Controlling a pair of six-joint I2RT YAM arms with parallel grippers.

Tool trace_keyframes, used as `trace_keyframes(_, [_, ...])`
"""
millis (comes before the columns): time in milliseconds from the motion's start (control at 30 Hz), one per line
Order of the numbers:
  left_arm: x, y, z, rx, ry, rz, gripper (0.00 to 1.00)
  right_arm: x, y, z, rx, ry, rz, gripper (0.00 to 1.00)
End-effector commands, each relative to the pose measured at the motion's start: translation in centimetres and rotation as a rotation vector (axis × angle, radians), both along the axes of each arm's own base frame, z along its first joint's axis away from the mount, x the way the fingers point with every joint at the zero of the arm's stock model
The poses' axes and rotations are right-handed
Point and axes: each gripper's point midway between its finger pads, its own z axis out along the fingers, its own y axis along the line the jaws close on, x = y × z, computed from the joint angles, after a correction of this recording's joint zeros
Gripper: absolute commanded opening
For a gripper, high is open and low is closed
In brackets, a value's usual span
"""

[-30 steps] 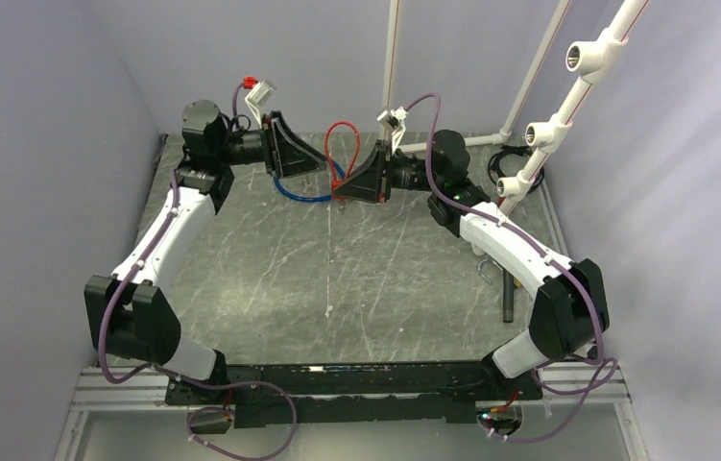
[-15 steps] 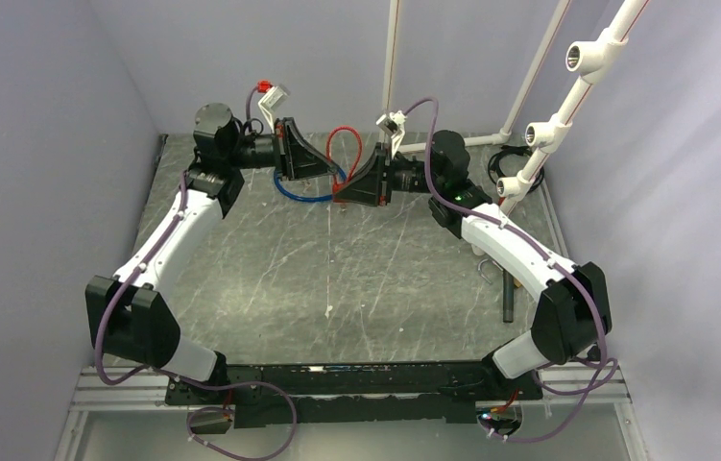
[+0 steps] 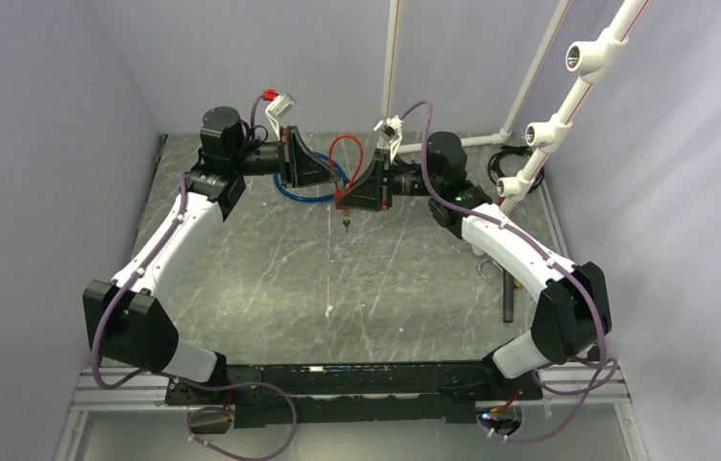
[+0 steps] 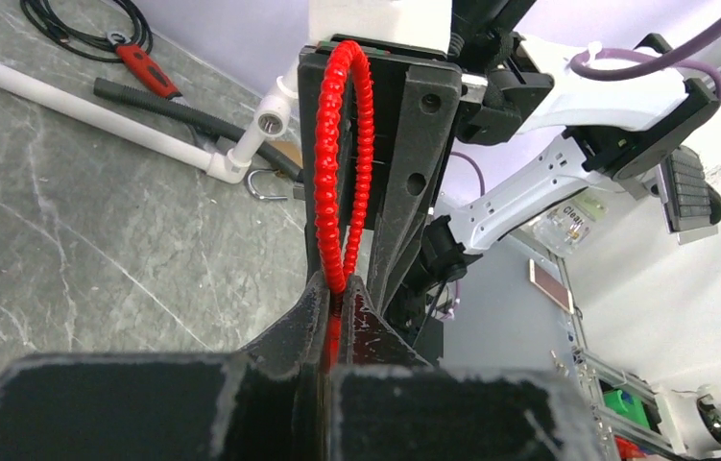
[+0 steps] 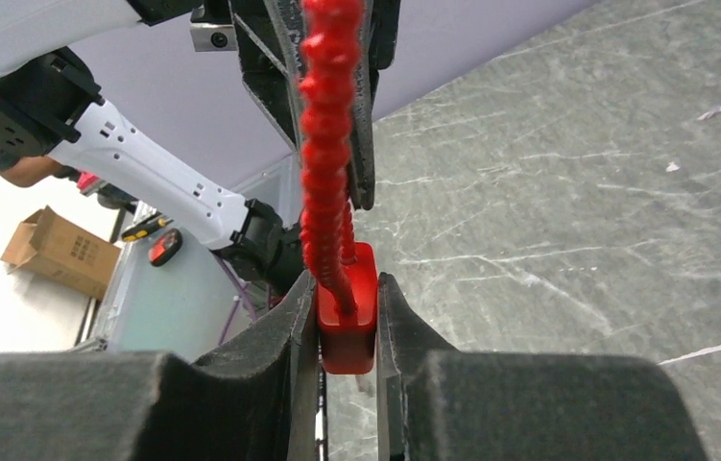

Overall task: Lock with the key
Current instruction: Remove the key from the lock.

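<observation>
Now left pincer (image 4: 337, 290) clamps red cable loop (image 4: 335, 144); right pincer (image 5: 347, 293) clamps red lock (image 5: 345, 341).

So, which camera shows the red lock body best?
The right wrist view: the red lock body sits large, clamped in the right gripper. The left wrist view shows only its red cable; the top view shows the body tiny.

Red lock (image 5: 347, 325) tight between jaws
</observation>
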Motion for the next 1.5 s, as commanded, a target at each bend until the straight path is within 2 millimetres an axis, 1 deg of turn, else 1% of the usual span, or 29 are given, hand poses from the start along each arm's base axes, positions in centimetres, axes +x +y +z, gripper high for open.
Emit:
trace_keyframes(0, [-0.4,0.0,-1.1,-0.014,0.163,-0.068,0.00,2.3,-0.6,5.7,0.125,-0.256,-0.129,0.00])
trace_keyframes(67, [0.2,0.2,-0.9,-0.037,0.194,-0.058,0.00,2.6,-0.7,5.8,0.129,-0.259,-0.149,0.00])
trace_keyframes(100, [0.2,0.2,-0.8,-0.047,0.185,-0.061,0.02,2.9,-0.7,5.8,0.127,-0.249,-0.165,0.00])
trace_keyframes(133, [0.3,0.4,-0.6,-0.053,0.169,-0.050,0.21,3.3,-0.7,5.7,0.124,-0.231,-0.186,0.00])
trace_keyframes(167, [0.7,0.9,0.0,-0.068,0.136,-0.006,0.33,3.9,-0.8,5.5,0.122,-0.202,-0.224,0.00])
trace_keyframes(233, [2.6,2.8,1.3,-0.115,0.064,0.143,0.56,4.9,-1.1,4.8,0.117,-0.133,-0.290,0.00])
trace_keyframes(267, [3.4,4.0,1.8,-0.131,0.025,0.210,0.63,5.4,-1.3,4.4,0.114,-0.095,-0.325,0.00])
trace_keyframes(300, [4.3,5.1,2.1,-0.133,-0.009,0.274,0.64,5.9,-1.4,4.0,0.114,-0.049,-0.364,0.00])
trace_keyframes(367, [5.8,6.8,2.0,-0.115,-0.036,0.372,0.63,6.6,-1.7,3.4,0.126,0.029,-0.414,0.00])
trace_keyframes(400, [6.0,7.1,1.7,-0.112,-0.040,0.390,0.63,6.9,-1.8,3.2,0.134,0.060,-0.438,0.00])
trace_keyframes(433, [5.9,7.1,1.5,-0.118,-0.045,0.378,0.62,7.1,-1.8,3.1,0.149,0.101,-0.450,0.00])
trace_keyframes(500, [5.1,5.9,0.5,-0.145,0.011,0.306,0.58,7.2,-1.6,3.5,0.190,0.143,-0.445,0.00])
trace_keyframes(567, [3.9,4.0,-0.8,-0.151,0.074,0.213,0.55,7.1,-1.3,3.9,0.229,0.166,-0.424,0.00])
trace_keyframes(633, [2.8,2.6,-1.5,-0.154,0.082,0.161,0.56,7.2,-1.2,4.4,0.249,0.177,-0.415,0.00])
trace_keyframes(700, [2.1,1.7,-1.9,-0.149,0.098,0.121,0.56,7.1,-1.1,4.5,0.264,0.183,-0.405,0.00])
trace_keyframes(800, [1.9,1.2,-2.1,-0.161,0.117,0.090,0.53,6.8,-1.1,4.7,0.280,0.184,-0.392,0.00])
trace_keyframes(1067, [1.5,0.1,-1.5,-0.189,0.109,0.039,0.41,5.8,-0.8,4.7,0.298,0.171,-0.330,0.00])
trace_keyframes(1200, [1.5,-0.5,-1.6,-0.191,0.111,0.030,0.39,5.8,-0.7,4.8,0.305,0.169,-0.314,0.00])
trace_keyframes(1433, [1.5,-0.9,-2.1,-0.185,0.160,0.034,0.24,5.7,-0.5,5.1,0.315,0.150,-0.300,0.00])
trace_keyframes(1467, [1.6,-1.0,-2.0,-0.187,0.163,0.036,0.21,5.7,-0.5,5.0,0.311,0.146,-0.297,0.00])
